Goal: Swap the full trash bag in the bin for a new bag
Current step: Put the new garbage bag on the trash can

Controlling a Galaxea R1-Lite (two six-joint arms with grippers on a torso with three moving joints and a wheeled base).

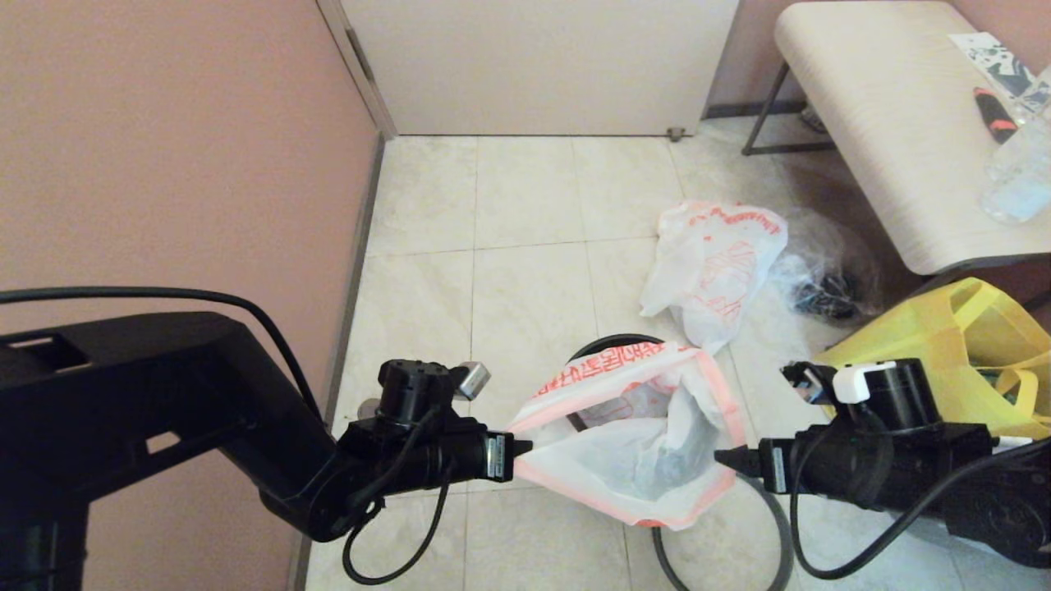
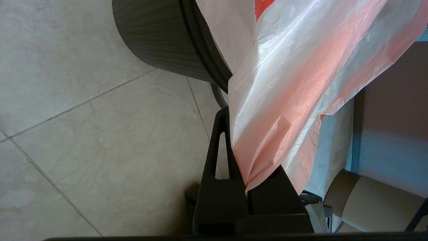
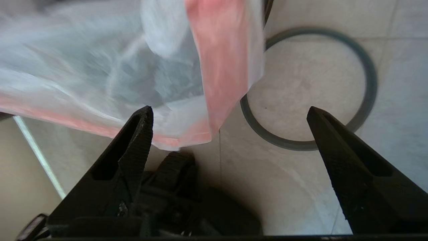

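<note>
The new bag [image 1: 632, 443], thin white plastic with red-orange edges and lettering, is spread open above the black bin [image 1: 612, 341], which it mostly hides. My left gripper [image 1: 519, 455] is shut on the bag's left edge; the left wrist view shows the pink-edged plastic [image 2: 301, 67] pinched in that gripper [image 2: 245, 182], beside the bin's ribbed wall [image 2: 160, 40]. My right gripper [image 1: 722, 460] stands wide open at the bag's right edge. In the right wrist view a loose corner of the bag [image 3: 117, 67] hangs ahead of the open right gripper [image 3: 229, 112], ungripped. The full trash bag [image 1: 714, 271] lies on the floor beyond the bin.
The dark-grey hoop [image 1: 776, 525] [image 3: 364, 100] lies flat on the tiles under my right arm. A clear bag of dark items [image 1: 829, 283] sits beside the full bag. A yellow tote [image 1: 969, 345] and a bench [image 1: 887, 123] stand at the right, a wall at the left.
</note>
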